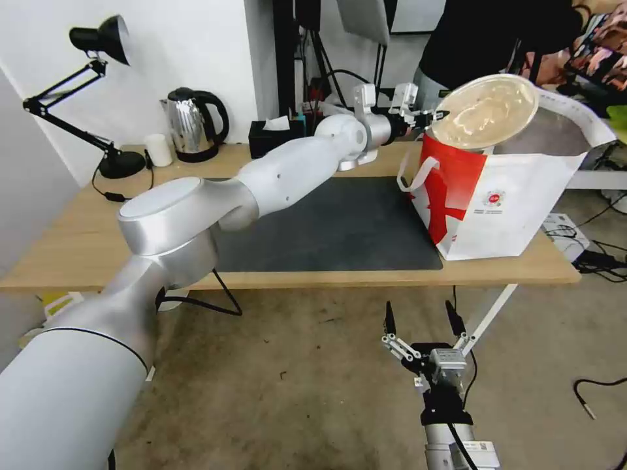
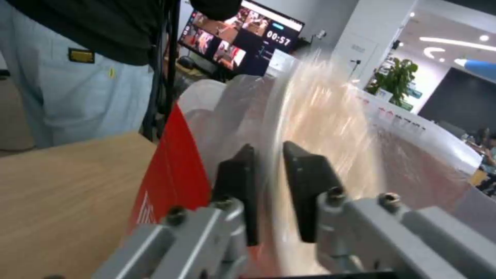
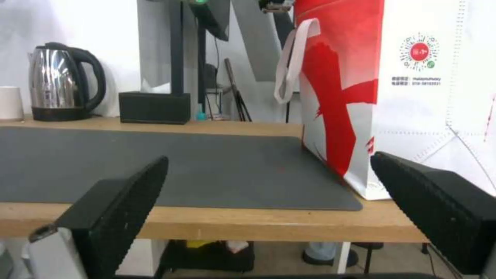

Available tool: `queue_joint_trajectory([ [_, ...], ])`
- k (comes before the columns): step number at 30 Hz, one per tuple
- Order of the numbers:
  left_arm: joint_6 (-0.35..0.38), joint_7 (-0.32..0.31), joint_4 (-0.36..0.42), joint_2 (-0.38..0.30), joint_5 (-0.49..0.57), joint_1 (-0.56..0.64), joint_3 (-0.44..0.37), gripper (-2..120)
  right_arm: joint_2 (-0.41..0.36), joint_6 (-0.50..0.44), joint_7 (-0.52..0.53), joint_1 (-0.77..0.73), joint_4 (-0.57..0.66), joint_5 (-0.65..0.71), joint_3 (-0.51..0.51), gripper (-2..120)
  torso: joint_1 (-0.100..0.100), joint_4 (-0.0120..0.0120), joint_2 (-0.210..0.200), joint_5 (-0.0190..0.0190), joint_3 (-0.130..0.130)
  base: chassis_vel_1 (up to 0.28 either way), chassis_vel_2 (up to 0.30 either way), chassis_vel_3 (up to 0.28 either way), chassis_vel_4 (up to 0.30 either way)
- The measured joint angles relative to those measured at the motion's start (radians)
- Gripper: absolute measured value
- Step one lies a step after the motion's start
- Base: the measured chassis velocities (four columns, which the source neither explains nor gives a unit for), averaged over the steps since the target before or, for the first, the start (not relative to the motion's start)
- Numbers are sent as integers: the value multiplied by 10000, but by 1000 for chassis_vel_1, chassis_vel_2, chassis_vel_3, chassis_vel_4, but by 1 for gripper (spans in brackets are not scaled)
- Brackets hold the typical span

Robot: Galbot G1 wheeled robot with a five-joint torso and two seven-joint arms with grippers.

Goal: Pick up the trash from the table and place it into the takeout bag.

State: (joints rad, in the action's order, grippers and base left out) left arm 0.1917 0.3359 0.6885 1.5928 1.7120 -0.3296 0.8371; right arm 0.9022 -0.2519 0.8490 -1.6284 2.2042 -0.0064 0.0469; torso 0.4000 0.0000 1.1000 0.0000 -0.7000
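Observation:
My left arm reaches across the table [image 1: 65, 241] to the takeout bag [image 1: 522, 196], a white bag with a red pattern standing at the right end. My left gripper [image 1: 432, 117] is shut on the rim of the round beige-brown bowl [image 1: 486, 111], which is tipped on its side over the bag's open top. In the left wrist view the black fingers [image 2: 310, 193] pinch the smeared-looking bowl [image 2: 320, 128] above the bag's red side [image 2: 170, 166]. My right gripper [image 1: 421, 320] hangs open below the table's front edge, facing the bag [image 3: 413, 97].
A dark grey mat [image 1: 339, 222] covers the table's middle. Along the back stand a steel kettle [image 1: 192, 124], a small white cup [image 1: 159, 150], a black tissue box [image 1: 271, 137] and a black desk lamp [image 1: 98, 39]. A person [image 1: 483, 32] stands behind the bag.

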Motion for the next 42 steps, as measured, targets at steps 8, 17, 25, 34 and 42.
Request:
queue_joint_trajectory([
  [8, 35, 11, 35, 1, -6, 0, 15, 46, 0, 0, 0, 0, 0, 0, 0, 100, 0, 0, 0, 0, 0, 0, 0, 0, 0],
  [17, 44, -17, 199, 3, 12, -102, 67, 76, 0, 0, 0, 0, 0, 0, 0, 100, 0, -1, 0, 0, 0, 0, 0, 0, 0],
  [25, 51, -259, 588, -2, 114, -345, -188, 99, 0, 0, 0, 0, 0, 0, 0, 100, 0, -1, 0, 0, 1, 0, 0, 0, 0],
  [34, 490, -1204, 945, -9, 541, -955, -889, 100, 0, 0, 0, 0, 0, 0, 0, 100, 0, 0, 0, 0, 0, 0, 0, 0, 0],
  [42, 471, -1755, 1564, -543, 704, -1894, -1216, 100, 0, 0, 0, 0, 0, 0, 0, 100, -1, -2, 0, 1, 1, 0, 0, 0, 0],
])
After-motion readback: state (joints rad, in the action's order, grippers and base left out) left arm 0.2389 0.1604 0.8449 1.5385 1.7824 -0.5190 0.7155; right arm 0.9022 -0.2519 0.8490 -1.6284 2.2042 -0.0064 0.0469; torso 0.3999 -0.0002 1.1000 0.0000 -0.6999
